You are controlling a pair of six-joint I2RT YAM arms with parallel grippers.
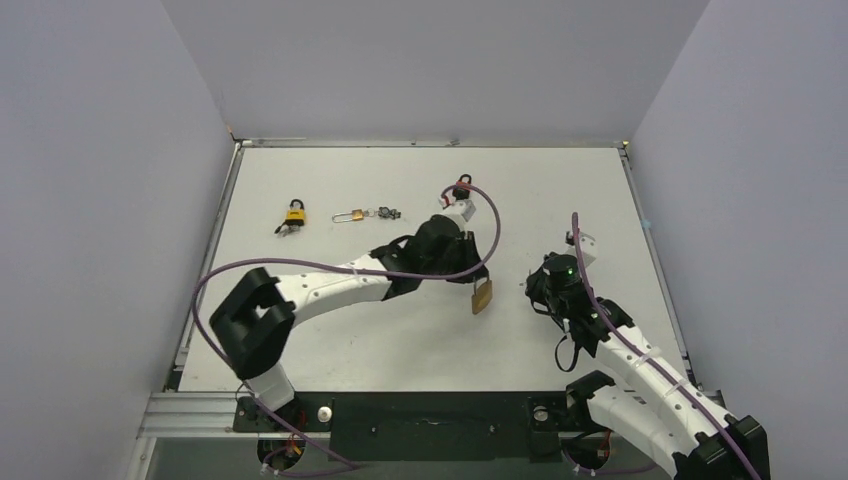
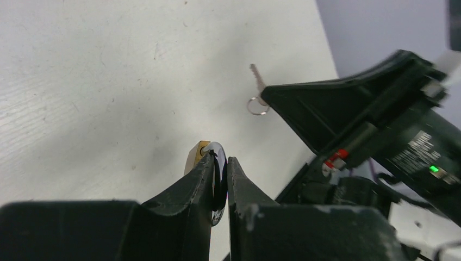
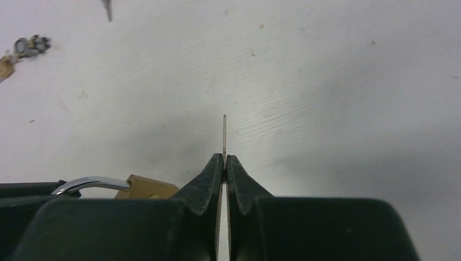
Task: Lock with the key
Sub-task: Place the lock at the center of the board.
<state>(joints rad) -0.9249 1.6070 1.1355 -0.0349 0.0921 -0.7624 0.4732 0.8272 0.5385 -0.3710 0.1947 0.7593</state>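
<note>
Your right gripper [image 3: 224, 159] is pressed together on the key [image 3: 224, 133], and the thin blade stands straight out past the fingertips, seen from its edge. Your left gripper [image 2: 220, 163] is closed tightly on the silver shackle [image 2: 216, 149] of the brass padlock [image 2: 196, 154], so both task things are already held. The padlock [image 1: 482, 296] is just to the left of the right gripper and a little behind the key's tip, near the left finger. The blade therefore points past the padlock and not at it. I think the coming move is to put the padlock and the key down on the table and let go; the keyhole I cannot see in any view. Both arms are needed for this. A second, yellow padlock [image 1: 294, 213] lies on the table [image 1: 560, 190], well apart to the far left of the brass padlock.
</note>
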